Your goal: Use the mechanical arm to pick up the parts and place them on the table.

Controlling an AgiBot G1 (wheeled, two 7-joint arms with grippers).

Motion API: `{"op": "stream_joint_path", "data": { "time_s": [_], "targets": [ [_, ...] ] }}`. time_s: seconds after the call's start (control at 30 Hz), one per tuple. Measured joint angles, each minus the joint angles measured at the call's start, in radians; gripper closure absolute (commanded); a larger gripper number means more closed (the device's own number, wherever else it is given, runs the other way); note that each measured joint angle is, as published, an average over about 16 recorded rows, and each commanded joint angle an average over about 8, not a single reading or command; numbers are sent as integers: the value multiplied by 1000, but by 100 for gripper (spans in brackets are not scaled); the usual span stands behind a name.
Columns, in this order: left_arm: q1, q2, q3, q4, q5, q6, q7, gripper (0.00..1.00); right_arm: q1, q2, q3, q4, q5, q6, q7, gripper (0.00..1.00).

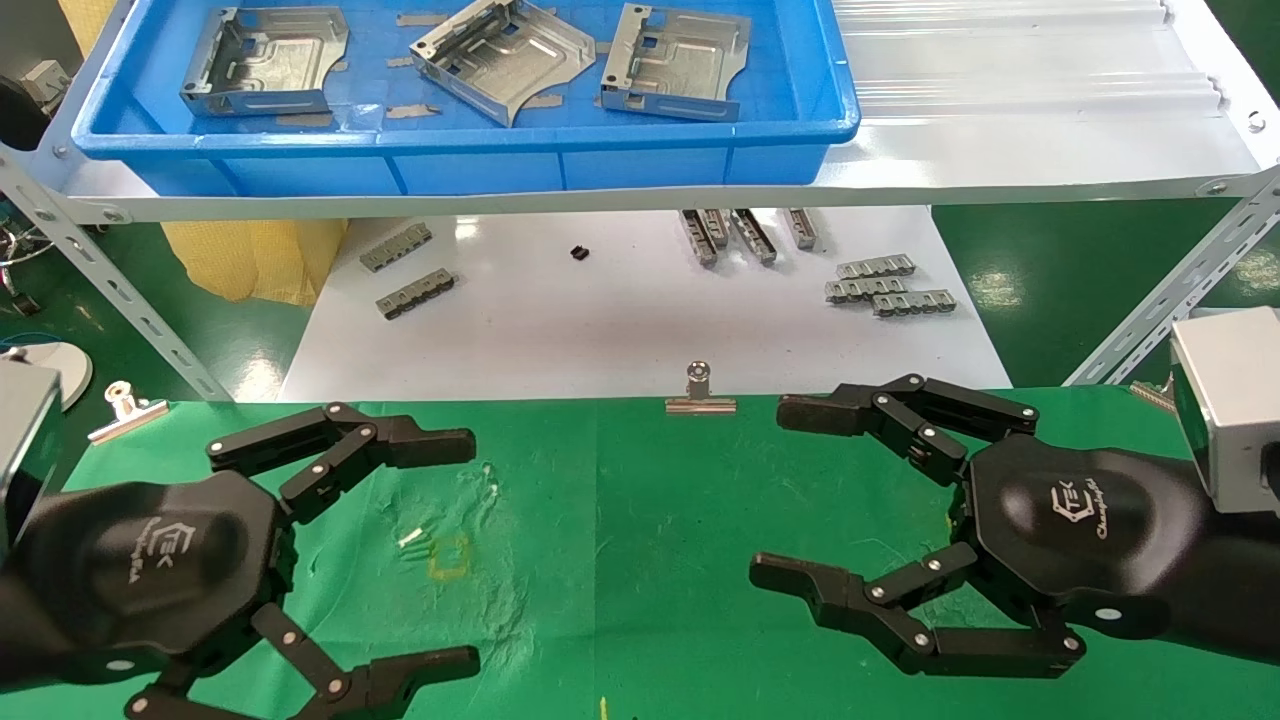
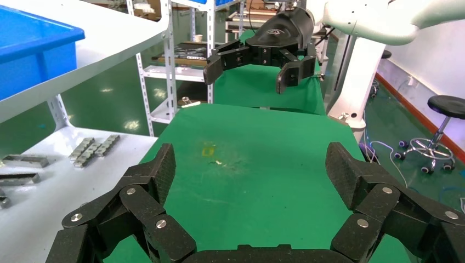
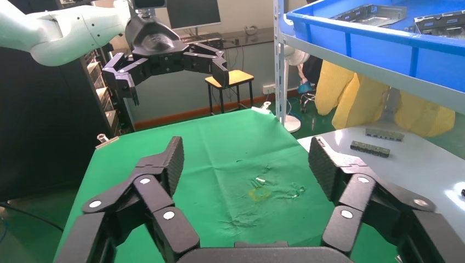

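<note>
All three parts (image 1: pixel 270 60) (image 1: pixel 500 55) (image 1: pixel 675 62) lay in the blue tray (image 1: pixel 470 160) on the shelf — none had reached the green table (image 1: pixel 620 560), so nothing was done yet. The left gripper (image 1: pixel 470 550) and right gripper (image 1: pixel 785 490) hovered over the cloth — fingers spread wide, empty.

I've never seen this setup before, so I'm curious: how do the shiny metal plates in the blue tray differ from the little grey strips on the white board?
The parts are broad, roughly square plates with bent-up flanges and square holes; the grey strips are narrow, slotted bars, far smaller. The parts lie in the blue tray on the upper shelf; the strips lie lower, on the white board, some singly, some in clusters. Both look like grey metal, and neither gripper touches either.
</note>
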State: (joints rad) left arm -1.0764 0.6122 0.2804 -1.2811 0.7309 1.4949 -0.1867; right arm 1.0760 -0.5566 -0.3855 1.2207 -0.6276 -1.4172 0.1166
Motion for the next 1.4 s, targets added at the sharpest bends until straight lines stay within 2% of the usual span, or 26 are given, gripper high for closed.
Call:
{"op": "stream_joint_path", "data": {
  "time_s": [1.03, 1.23, 1.4],
  "targets": [
    [-12, 4, 0, 0, 4, -4, 0, 0, 0, 0, 0, 0, 0, 0, 0, 100],
    [-90, 27, 6, 28, 35, -19, -4, 0, 0, 0, 0, 0, 0, 0, 0, 100],
    [-232, 81, 30, 128, 104, -36, -2, 0, 0, 0, 0, 0, 0, 0, 0, 100]
  ]
}}
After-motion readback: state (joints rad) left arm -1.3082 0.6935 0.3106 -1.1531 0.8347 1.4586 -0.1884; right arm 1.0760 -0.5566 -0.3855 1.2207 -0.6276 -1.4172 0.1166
